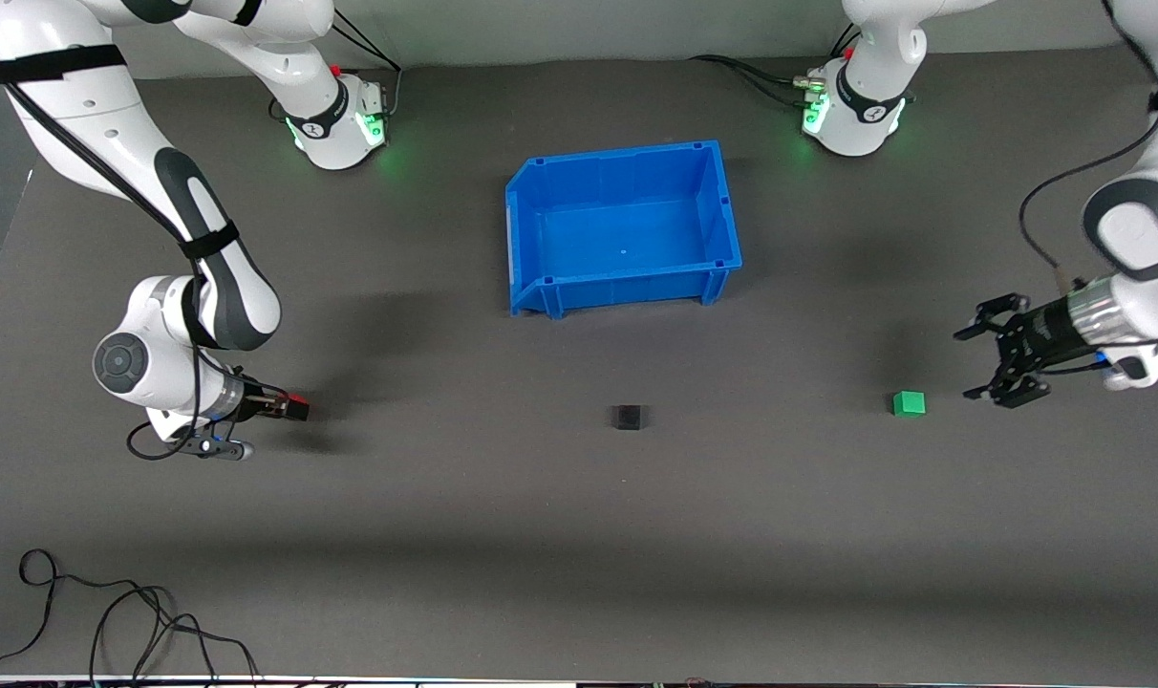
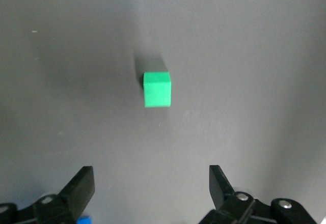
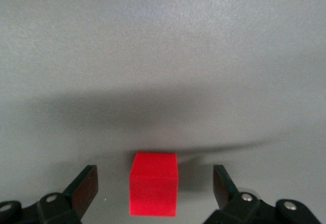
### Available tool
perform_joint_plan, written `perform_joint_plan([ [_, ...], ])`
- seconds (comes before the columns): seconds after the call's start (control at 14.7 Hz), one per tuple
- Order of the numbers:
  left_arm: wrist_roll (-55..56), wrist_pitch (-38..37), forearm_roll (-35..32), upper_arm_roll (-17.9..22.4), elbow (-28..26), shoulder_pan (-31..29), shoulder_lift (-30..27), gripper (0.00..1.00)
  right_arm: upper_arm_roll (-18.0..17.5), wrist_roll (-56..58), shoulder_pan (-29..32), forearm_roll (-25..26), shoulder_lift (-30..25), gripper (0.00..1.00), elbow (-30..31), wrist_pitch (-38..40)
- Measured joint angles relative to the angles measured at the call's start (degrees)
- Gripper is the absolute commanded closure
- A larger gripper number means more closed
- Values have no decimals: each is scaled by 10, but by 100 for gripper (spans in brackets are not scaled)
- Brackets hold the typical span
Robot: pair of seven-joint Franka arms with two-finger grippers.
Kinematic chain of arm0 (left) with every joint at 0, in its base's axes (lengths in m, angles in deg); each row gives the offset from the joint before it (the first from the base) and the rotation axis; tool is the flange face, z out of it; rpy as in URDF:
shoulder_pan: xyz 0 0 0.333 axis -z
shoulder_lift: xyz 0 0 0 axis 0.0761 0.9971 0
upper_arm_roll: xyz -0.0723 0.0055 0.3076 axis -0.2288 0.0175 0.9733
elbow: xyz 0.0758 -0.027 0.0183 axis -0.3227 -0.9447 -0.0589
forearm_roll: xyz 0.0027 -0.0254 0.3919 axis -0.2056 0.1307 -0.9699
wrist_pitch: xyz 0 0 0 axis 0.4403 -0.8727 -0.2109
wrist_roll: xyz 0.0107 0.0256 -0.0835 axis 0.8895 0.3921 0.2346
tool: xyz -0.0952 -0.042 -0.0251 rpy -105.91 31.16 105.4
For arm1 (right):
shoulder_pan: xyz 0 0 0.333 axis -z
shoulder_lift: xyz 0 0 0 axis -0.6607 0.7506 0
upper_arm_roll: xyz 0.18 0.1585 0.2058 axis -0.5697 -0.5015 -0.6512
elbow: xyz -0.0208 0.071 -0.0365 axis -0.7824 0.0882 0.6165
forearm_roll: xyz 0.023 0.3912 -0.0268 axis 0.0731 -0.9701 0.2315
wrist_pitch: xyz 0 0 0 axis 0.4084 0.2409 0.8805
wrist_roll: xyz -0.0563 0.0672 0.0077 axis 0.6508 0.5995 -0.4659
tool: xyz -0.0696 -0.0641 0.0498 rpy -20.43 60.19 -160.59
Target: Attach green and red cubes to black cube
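The left gripper [image 1: 982, 363] hangs wide open just beside the green cube [image 1: 909, 403], the right gripper [image 1: 292, 408] is open around the red cube [image 3: 154, 191], and the black cube [image 1: 627, 417] sits flat between them.

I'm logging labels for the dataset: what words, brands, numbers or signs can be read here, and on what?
None can be read.
Green cube, red cube, black cube: plain faces.
Blue bin: no label visible.
Marks on the arm bases: too small to read.
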Motion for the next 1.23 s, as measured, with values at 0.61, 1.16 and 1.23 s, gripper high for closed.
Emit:
perform_joint_plan([
  [0.61, -3, 149, 35, -4, -1, 38, 125, 0, 0, 0, 0, 0, 6, 100, 14, -18],
  [1.16, -16, 174, 35, -1, 0, 37, 148, 64, 0, -66, -1, -13, -1, 100, 13, -22],
  [1.23, -16, 174, 35, -1, 1, 37, 148, 69, -2, -95, -2, -16, -5, 100, 13, -22],
])
